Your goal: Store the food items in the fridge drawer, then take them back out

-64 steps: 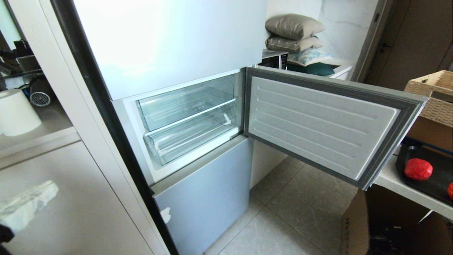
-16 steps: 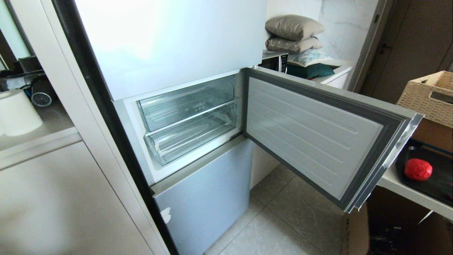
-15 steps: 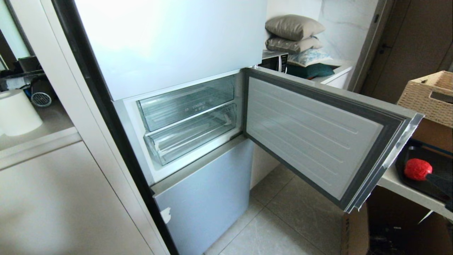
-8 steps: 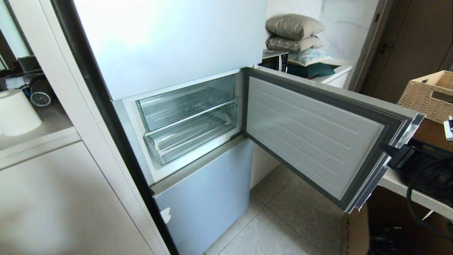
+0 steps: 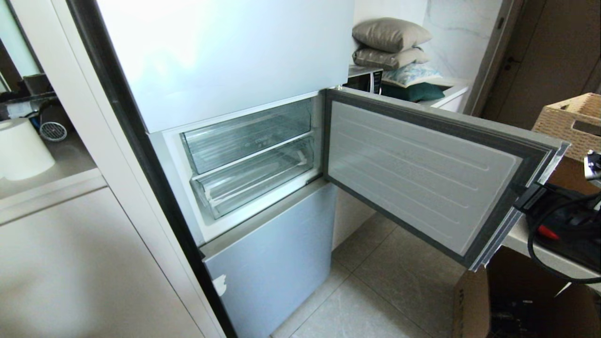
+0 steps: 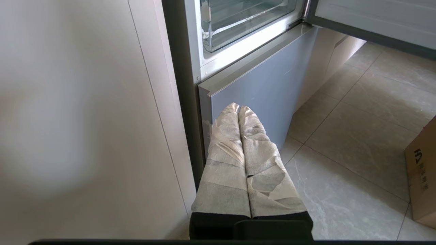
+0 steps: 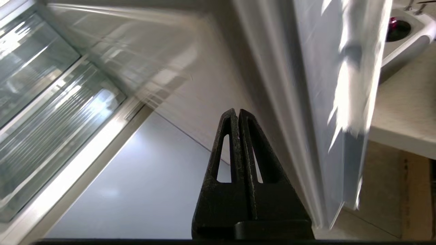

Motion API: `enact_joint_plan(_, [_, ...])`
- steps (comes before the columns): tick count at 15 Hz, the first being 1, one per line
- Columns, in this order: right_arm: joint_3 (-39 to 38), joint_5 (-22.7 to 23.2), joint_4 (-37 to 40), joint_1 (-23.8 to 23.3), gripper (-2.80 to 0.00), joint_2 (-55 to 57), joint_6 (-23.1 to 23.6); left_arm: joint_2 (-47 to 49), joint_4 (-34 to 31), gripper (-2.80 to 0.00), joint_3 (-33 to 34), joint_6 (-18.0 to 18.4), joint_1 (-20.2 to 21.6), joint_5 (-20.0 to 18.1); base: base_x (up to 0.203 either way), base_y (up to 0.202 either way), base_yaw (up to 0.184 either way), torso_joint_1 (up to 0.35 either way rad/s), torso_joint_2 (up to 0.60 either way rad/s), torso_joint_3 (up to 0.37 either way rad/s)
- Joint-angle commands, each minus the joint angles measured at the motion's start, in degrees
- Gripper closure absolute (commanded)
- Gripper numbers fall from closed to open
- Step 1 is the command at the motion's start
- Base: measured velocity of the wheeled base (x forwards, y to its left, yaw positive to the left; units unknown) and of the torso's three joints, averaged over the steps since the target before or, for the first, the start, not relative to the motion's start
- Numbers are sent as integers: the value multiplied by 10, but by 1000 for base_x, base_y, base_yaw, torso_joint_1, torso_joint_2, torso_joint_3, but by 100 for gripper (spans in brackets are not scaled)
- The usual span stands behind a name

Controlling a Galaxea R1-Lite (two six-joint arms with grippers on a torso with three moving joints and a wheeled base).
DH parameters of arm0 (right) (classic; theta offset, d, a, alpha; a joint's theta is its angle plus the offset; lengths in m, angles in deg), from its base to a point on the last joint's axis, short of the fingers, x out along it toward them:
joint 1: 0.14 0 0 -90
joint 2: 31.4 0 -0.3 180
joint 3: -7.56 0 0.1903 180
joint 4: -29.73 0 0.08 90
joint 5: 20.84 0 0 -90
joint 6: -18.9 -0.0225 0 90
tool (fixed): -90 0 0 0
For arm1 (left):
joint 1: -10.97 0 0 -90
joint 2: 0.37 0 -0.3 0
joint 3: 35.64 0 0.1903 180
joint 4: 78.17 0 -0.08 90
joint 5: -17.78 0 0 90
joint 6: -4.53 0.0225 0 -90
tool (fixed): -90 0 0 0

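The fridge's middle door (image 5: 422, 169) stands open to the right. Behind it are two clear drawers; the lower, unlettered one is the fridge drawer (image 5: 256, 180) (image 7: 51, 136), pushed in and with nothing in it. At the head view's right edge my right gripper (image 5: 525, 201) (image 7: 237, 112) is shut and holds nothing, its tip at the door's free edge. A red sliver of one food item (image 5: 547, 231) shows behind that arm on the black tray. My left gripper (image 6: 237, 108), wrapped in white tape, is shut and hangs low by the fridge's bottom door.
A white counter (image 5: 519, 239) carries the tray, with a wicker basket (image 5: 570, 122) behind it. A cardboard box (image 5: 469, 305) stands on the tiled floor under the counter. Pillows (image 5: 389, 37) are stacked beyond the fridge. A paper roll (image 5: 21, 148) sits on the left ledge.
My right arm has come up from the right in front of the tray, covering most of the red food item, and its tip has reached the door's edge. The door has swung slightly wider.
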Motion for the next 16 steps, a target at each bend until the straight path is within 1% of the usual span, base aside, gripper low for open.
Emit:
enact_joint_plan(1, [-9, 0, -7, -3, 0, -14, -1, 0, 0, 0, 0, 0, 0, 0, 0, 0, 0, 0, 0, 0])
enact_joint_plan(4, [-49, 3, -9, 0, 0, -84, 9, 0, 0, 0, 0, 0, 0, 0, 0, 0, 0, 0, 0, 0])
enact_joint_plan(6, [-83, 2, -8, 1, 0, -129, 24, 0, 0, 0, 0, 0, 0, 0, 0, 0, 0, 0, 0, 0])
enact_joint_plan(8, [-135, 4, -8, 1, 0, -180, 54, 0, 0, 0, 0, -1, 0, 0, 0, 0, 0, 0, 0, 0])
enact_joint_plan(11, [-238, 37, -4, 1, 0, -290, 118, 0, 0, 0, 0, 0, 0, 0, 0, 0, 0, 0, 0, 0])
enact_joint_plan(12, [-264, 43, 14, 0, 0, -330, 135, 0, 0, 0, 0, 0, 0, 0, 0, 0, 0, 0, 0, 0])
enact_joint_plan(13, [-270, 46, 53, 0, 0, -374, 144, 0, 0, 0, 0, 0, 0, 0, 0, 0, 0, 0, 0, 0])
enact_joint_plan(14, [-272, 49, 113, 0, 0, -438, 152, 0, 0, 0, 0, 0, 0, 0, 0, 0, 0, 0, 0, 0])
enact_joint_plan(16, [-270, 52, 268, 0, 0, -560, 182, 0, 0, 0, 0, 0, 0, 0, 0, 0, 0, 0, 0, 0])
